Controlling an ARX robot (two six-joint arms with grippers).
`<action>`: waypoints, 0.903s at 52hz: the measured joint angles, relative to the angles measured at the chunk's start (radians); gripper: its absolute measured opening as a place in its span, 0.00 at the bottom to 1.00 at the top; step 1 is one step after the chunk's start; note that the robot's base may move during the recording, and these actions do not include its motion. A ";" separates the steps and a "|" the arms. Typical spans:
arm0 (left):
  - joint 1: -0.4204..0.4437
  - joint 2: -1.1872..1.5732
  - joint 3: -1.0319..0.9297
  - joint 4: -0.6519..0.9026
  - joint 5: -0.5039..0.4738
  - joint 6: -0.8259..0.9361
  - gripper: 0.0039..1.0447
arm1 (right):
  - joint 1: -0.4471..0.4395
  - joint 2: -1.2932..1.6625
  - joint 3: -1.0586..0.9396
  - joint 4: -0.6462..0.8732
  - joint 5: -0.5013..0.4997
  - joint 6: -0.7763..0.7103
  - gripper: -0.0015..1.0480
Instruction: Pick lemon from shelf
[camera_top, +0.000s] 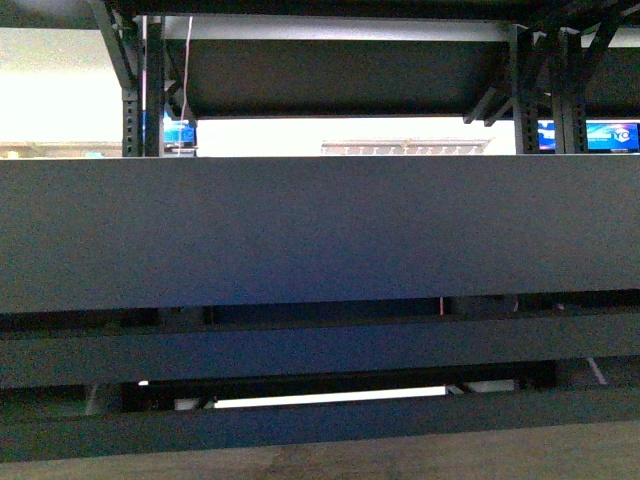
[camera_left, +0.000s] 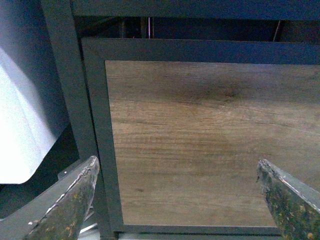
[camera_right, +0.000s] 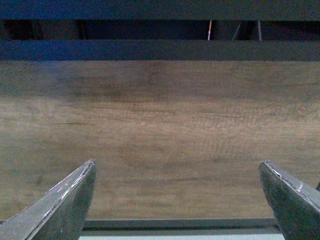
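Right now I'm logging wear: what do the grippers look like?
Left gripper: two dark grey tapered fingers, speckled with yellowish grime, pale scuffed edges. Right gripper: same wedge shape, cleaner, edges worn light. No cables or markings show; the arms themselves are out of view.

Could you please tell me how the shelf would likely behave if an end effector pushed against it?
The shelf would probably stay put: its uprights are thick metal with diagonal braces. Its wood board sits inside a metal frame, so it likely will not slide or flex much.
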 joint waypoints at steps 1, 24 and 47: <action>0.000 0.000 0.000 0.000 0.000 0.000 0.92 | 0.000 0.000 0.000 0.000 0.000 0.000 0.93; 0.000 0.000 0.000 0.000 0.000 0.000 0.92 | 0.000 0.001 0.000 0.000 -0.001 0.000 0.93; 0.000 0.000 0.000 0.000 0.000 0.000 0.92 | 0.000 0.000 0.000 0.000 -0.001 0.000 0.93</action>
